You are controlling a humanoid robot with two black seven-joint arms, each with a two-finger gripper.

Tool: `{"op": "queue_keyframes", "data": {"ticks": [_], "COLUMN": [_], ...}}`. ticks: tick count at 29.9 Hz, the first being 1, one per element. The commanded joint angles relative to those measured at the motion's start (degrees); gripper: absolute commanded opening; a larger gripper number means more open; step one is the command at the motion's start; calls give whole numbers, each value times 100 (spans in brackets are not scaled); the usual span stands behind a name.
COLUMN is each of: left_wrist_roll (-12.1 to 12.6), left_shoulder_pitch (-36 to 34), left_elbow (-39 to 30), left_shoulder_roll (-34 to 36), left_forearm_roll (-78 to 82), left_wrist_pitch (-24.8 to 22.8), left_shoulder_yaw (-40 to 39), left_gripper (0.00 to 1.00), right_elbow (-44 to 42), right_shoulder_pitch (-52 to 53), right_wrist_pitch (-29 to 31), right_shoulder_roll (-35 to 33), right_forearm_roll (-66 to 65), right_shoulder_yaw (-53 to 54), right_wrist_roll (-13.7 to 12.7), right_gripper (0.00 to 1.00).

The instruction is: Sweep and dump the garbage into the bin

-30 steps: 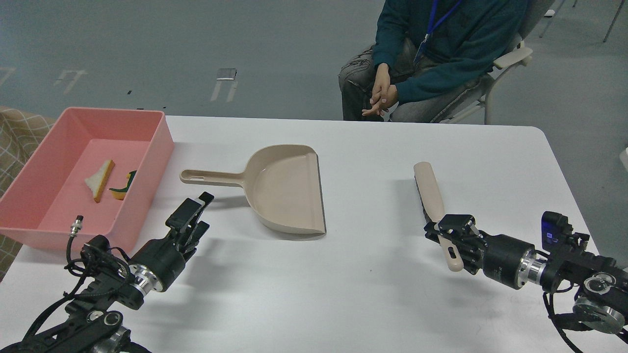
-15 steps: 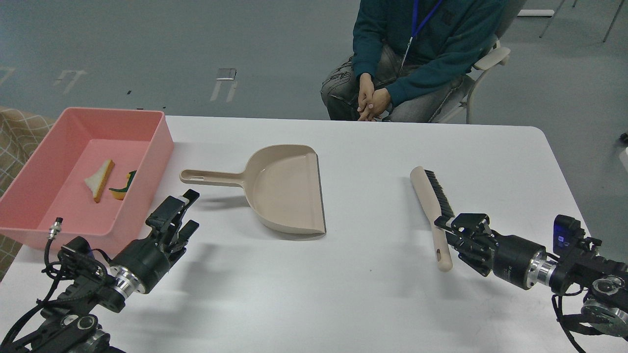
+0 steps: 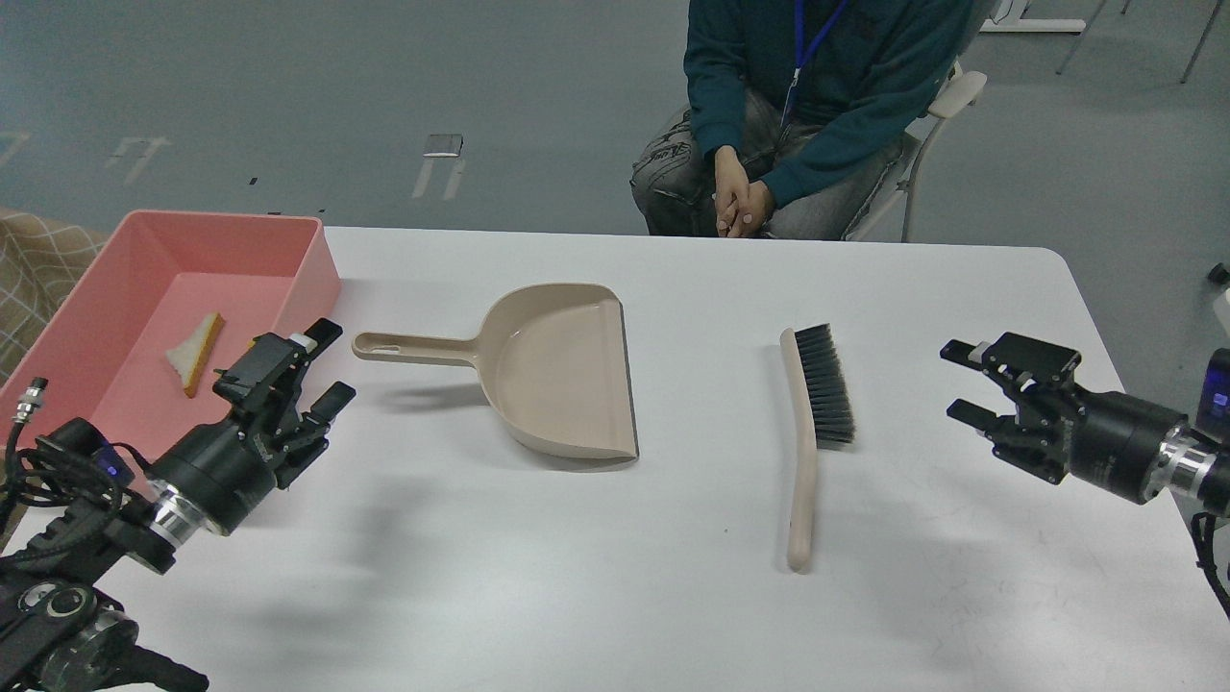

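At the right end effector (image 3: 963, 382), jaws spread and empty, well clear of the brush (image 3: 812, 423) lying flat on the desk (image 3: 673, 596); left end effector (image 3: 322, 370) likewise parted, holding nothing, beside the dustpan (image 3: 557, 370) handle. Garbage slice (image 3: 196, 351) sits inside the bin (image 3: 317, 259); the yellow chunk is hidden behind the left arm. Judgement: task looks essentially done, so retract both arms slowly, keeping the left off the bin wall.

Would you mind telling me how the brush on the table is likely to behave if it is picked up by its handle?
The brush looks like rigid moulded plastic, so it probably stays stiff. Its bristles sit at the far end, so a grip near the handle tip may let that end droop. Lying flat on the table, it seems unlikely to roll.
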Motion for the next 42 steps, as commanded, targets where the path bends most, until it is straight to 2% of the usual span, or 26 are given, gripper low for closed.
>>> {"op": "queue_keyframes", "data": {"ticks": [1, 3, 4, 6, 9, 10, 12, 15, 21, 23, 24, 28, 32, 36, 42], "left_wrist_roll": [66, 232, 233, 399, 488, 488, 549, 620, 655, 637, 637, 541, 374, 137, 31], "left_shoulder_pitch": [-91, -432, -434, -950, -1793, -1797, -2452, -3061, -4485, -4993, -4996, -5916, -6366, -6464, -6446], "left_elbow": [-18, -18, -18, 52, 359, 360, 692, 1167, 2441, 3116, 3120, 4566, 5473, 5887, 6090], "left_shoulder_roll": [-42, -33, -33, -24, -42, -42, -59, -129, -867, -1244, -1246, -1982, -2440, -2757, -3047], "left_forearm_roll": [-199, -471, -472, -682, -779, -780, -788, -788, -788, -797, -797, -823, -1086, -1560, -2474], "left_wrist_pitch": [-400, -454, -454, -419, -357, -357, -165, -58, -49, -75, -76, -146, -251, -567, -971], "left_shoulder_yaw": [-569, -858, -860, -965, -983, -983, -913, -851, -113, 54, 54, 125, 212, 484, 529], "left_gripper": [98, 98, 98, 98, 98, 98, 98, 98, 98, 98, 98, 98, 98, 98, 98], "right_elbow": [-11, -29, -29, -221, -782, -785, -1248, -1654, -2524, -2857, -2859, -3254, -3605, -4097, -4178], "right_shoulder_pitch": [4, 39, 40, 110, 407, 409, 890, 1348, 2201, 2455, 2457, 2799, 2887, 3045, 2976], "right_wrist_pitch": [64, 51, 51, -28, -213, -213, -309, -581, -1232, -1399, -1400, -1452, -1487, -1479, -1417], "right_shoulder_roll": [-18, 17, 17, 43, 393, 395, 605, 763, 1536, 1852, 1854, 2415, 2854, 3232, 3584], "right_forearm_roll": [-1, -18, -18, -27, -18, -18, -18, -9, -9, -9, -9, -9, -9, -1, 113], "right_shoulder_yaw": [754, 1237, 1239, 1685, 2160, 2162, 2258, 2258, 2258, 2267, 2267, 2495, 2645, 2671, 2680], "right_wrist_roll": [-35, -35, -35, -35, -78, -79, -88, -88, -44, -17, -17, -17, 9, 79, 167], "right_gripper": [84, 86, 86, 86, 92, 92, 92, 92, 93, 94, 94, 94, 94, 95, 96]}}
